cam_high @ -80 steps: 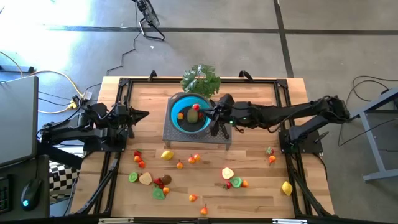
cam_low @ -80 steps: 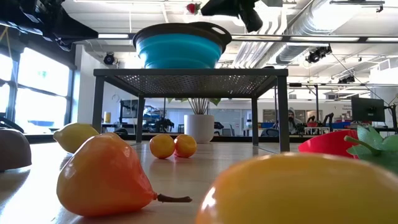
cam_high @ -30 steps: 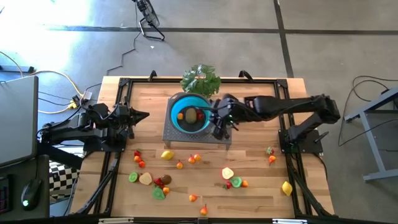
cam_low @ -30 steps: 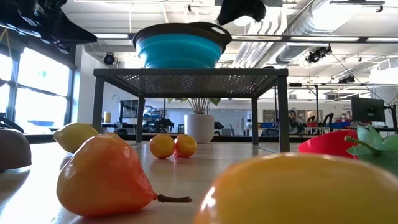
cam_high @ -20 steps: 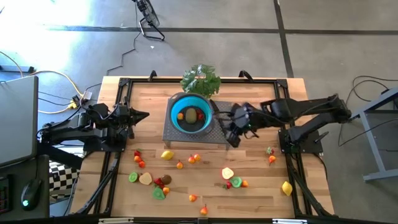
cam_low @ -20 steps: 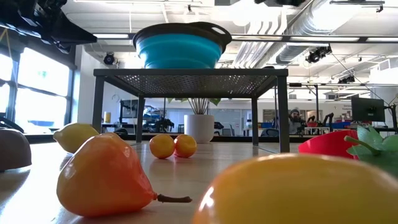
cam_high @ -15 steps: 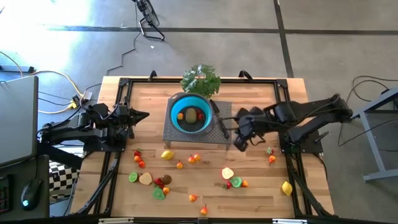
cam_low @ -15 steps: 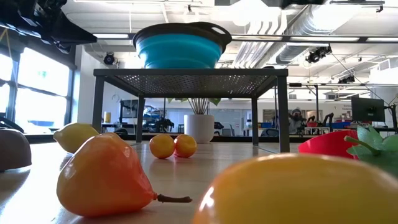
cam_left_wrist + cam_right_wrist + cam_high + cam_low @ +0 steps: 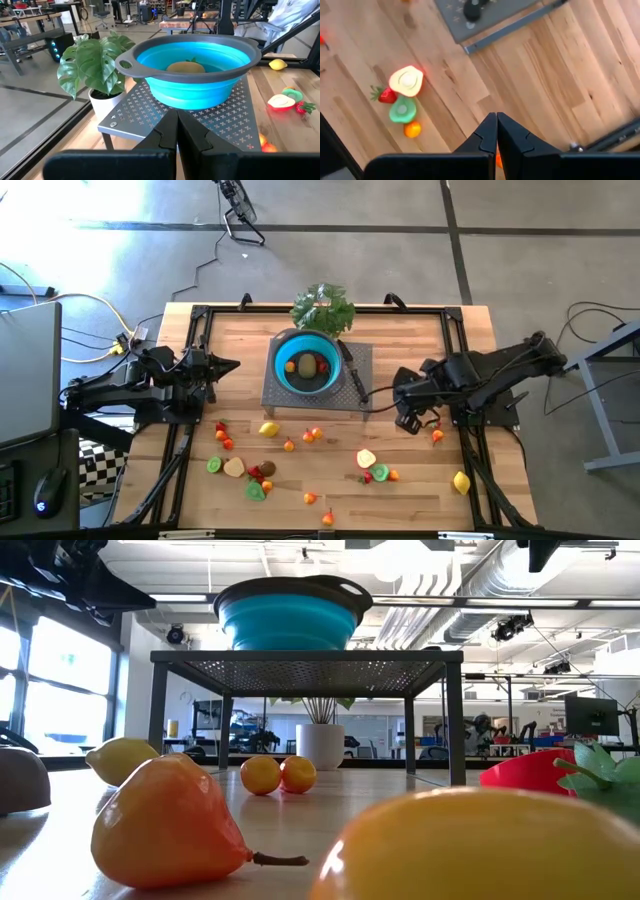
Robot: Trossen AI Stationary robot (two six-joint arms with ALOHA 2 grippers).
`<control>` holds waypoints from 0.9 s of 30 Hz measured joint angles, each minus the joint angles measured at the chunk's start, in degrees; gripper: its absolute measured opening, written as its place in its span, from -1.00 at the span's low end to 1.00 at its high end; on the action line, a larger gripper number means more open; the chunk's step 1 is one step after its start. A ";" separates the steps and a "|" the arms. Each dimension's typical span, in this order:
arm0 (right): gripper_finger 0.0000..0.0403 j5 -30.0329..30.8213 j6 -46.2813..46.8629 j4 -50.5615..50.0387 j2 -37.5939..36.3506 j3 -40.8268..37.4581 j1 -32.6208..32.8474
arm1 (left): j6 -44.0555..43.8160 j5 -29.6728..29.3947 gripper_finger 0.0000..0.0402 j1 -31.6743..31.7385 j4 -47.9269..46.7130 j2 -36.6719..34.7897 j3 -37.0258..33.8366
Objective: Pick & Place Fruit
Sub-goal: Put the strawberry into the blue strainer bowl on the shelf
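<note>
The blue bowl stands on a grey perforated stand at the table's far middle. It holds three fruits, orange, brown and red; the left wrist view shows one of these fruits. Several more fruits lie on the wood along the near half, such as a lemon and a cream slice. My right gripper hangs shut and pointing down, right of the stand, above bare wood, holding nothing. My left gripper waits shut, left of the bowl.
A black-handled knife lies on the stand beside the bowl. A leafy green plant stands behind it. The right wrist view shows the cream slice, a strawberry, a green piece and an orange one. Black frame rails edge the table.
My right gripper has drawn back from the bowl's right rim toward the table's right and near edges. It has tipped from slanting to pointing nearly straight down. The bowl has stayed put, and the red fruit, earlier held above it, now lies in it.
</note>
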 joint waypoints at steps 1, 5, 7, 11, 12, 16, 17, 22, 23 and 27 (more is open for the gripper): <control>-0.98 -0.01 -1.55 1.13 -0.04 -0.93 0.15 | 0.00 0.00 -1.00 0.00 -0.02 0.01 0.00; -0.99 -1.33 -6.37 7.91 -1.40 -6.87 0.72 | 0.00 0.00 -1.00 0.00 -0.42 0.00 0.00; -0.99 -3.24 -8.09 11.42 -2.80 -10.38 0.73 | 0.00 0.00 -1.00 0.01 -0.72 0.00 0.00; -0.99 -3.41 -9.31 16.24 -7.68 -17.14 0.73 | 0.00 0.00 -1.00 0.02 -1.39 -0.01 0.02; -0.99 -3.43 -9.01 16.87 -9.36 -18.85 0.73 | 0.00 -0.01 -1.00 0.01 -1.77 -0.01 0.02; -0.99 -4.16 -6.67 18.04 -16.47 -26.21 0.73 | 0.00 0.00 -1.00 0.02 -2.25 -0.01 0.02; -0.99 -4.51 -5.69 17.55 -18.02 -28.16 0.73 | 0.00 0.00 -1.00 0.02 -2.27 -0.01 0.02; -0.99 -9.92 -3.16 14.80 -21.40 -36.85 0.73 | -0.20 0.00 -1.00 0.00 -2.32 0.00 0.02; -0.99 -10.78 -4.14 14.44 -21.43 -38.31 0.73 | -0.20 -0.01 -1.00 0.00 -2.34 -0.01 0.02; -0.99 -14.02 -8.83 14.62 -21.43 -42.53 0.71 | -0.22 -0.02 -1.00 0.01 -2.34 0.00 0.02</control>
